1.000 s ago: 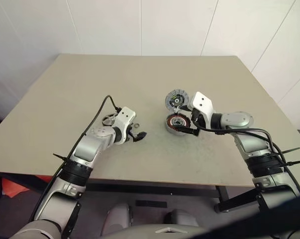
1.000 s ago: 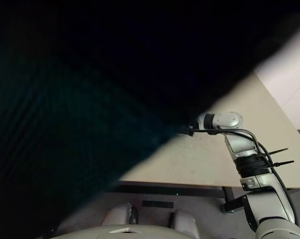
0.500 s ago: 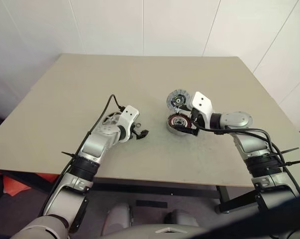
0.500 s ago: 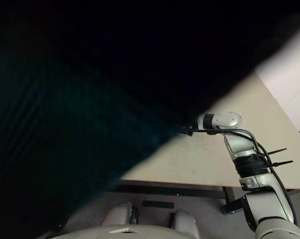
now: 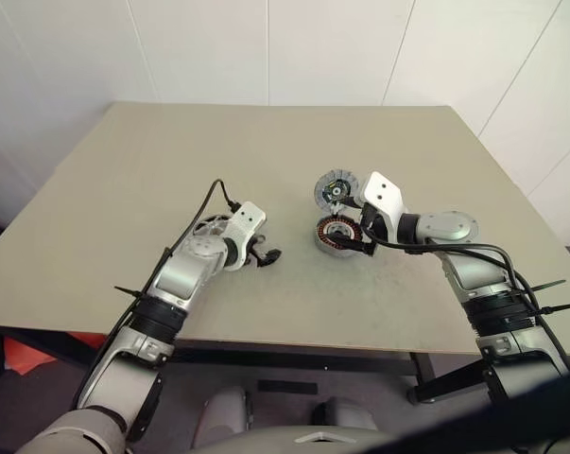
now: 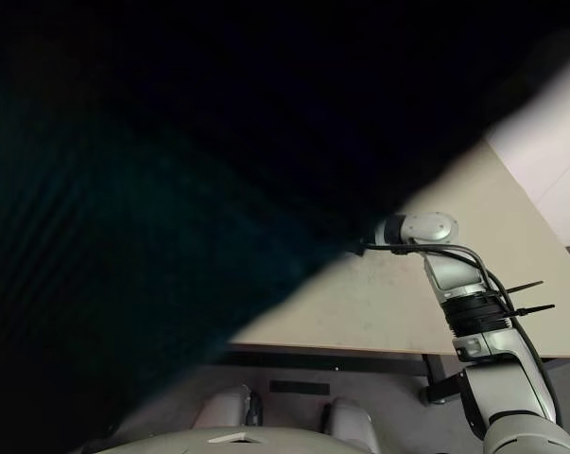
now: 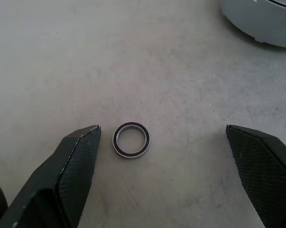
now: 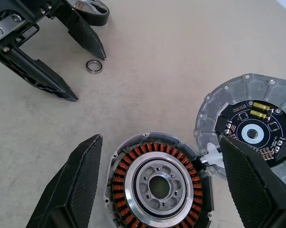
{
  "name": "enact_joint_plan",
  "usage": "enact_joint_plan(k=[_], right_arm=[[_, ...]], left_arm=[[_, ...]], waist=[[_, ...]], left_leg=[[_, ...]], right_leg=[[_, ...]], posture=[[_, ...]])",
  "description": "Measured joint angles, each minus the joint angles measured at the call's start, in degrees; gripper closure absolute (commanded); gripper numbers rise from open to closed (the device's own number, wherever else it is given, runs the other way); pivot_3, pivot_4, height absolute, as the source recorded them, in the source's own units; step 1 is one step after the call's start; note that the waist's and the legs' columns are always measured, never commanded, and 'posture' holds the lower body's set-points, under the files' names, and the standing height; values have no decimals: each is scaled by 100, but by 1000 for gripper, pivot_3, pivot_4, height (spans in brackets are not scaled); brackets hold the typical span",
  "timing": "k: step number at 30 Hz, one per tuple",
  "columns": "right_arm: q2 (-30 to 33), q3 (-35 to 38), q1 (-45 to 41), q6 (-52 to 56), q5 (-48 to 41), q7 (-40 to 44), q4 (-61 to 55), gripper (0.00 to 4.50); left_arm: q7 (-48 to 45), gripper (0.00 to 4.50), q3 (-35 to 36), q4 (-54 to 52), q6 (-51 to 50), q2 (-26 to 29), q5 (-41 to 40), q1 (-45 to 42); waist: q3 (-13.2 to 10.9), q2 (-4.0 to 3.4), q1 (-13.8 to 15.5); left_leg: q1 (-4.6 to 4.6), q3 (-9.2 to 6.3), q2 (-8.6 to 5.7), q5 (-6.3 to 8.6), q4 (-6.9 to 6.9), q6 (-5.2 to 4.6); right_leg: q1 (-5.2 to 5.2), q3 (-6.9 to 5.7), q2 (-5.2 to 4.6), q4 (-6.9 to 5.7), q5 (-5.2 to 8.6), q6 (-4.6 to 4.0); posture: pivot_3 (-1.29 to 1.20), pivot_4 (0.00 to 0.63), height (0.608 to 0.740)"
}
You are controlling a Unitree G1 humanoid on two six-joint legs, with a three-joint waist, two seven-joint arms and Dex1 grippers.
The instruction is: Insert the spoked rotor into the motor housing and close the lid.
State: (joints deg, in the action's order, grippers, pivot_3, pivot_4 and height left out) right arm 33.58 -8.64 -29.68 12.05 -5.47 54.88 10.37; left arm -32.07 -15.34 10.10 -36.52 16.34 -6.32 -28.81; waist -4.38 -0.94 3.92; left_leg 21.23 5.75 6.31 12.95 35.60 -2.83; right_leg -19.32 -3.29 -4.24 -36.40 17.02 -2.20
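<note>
The motor housing (image 8: 159, 183), a squat grey cup with copper windings, sits open at the table's middle. Its lid (image 8: 252, 128), a grey disc with a dark hub, stands tilted beside it, joined at the edge. My right gripper (image 8: 160, 142) hovers open just over the housing's far rim, its fingers spread narrower than the cup. The spoked rotor (image 5: 209, 227) lies on the table behind my left wrist. My left gripper (image 7: 162, 128) is open and low over the table, with a tiny metal ring (image 7: 131, 140) lying between its fingers, close to one finger (image 7: 78, 161).
The beige table (image 5: 266, 142) has bare surface all around the parts. White walls stand behind it. The housing's pale wall (image 7: 261, 21) lies a short way ahead of the left gripper.
</note>
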Motion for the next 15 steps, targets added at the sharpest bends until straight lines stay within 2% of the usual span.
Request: enact_joint_plan(k=[6,13,15], right_arm=[[-3,0,-12,-35,0,-5,14,78],[-29,-1,-85,-50,1,-12,33,78],[-43,-1,-87,-51,2,-19,47,78]], left_arm=[[-4,13,13,184,599,-33,95,140],[10,13,107,337,702,-142,99,157],[38,423,153,357,669,-193,104,152]], waist=[[0,0,2],[0,0,6],[0,0,6]], left_leg=[[-4,0,0,-1,-2,1],[-12,0,0,-3,-2,6],[-13,0,0,-5,-2,8]], right_leg=[[2,0,0,0,0,0],[10,0,0,-1,0,0],[10,1,0,-2,-1,-2]], posture=[[0,0,740],[0,0,740],[0,0,740]])
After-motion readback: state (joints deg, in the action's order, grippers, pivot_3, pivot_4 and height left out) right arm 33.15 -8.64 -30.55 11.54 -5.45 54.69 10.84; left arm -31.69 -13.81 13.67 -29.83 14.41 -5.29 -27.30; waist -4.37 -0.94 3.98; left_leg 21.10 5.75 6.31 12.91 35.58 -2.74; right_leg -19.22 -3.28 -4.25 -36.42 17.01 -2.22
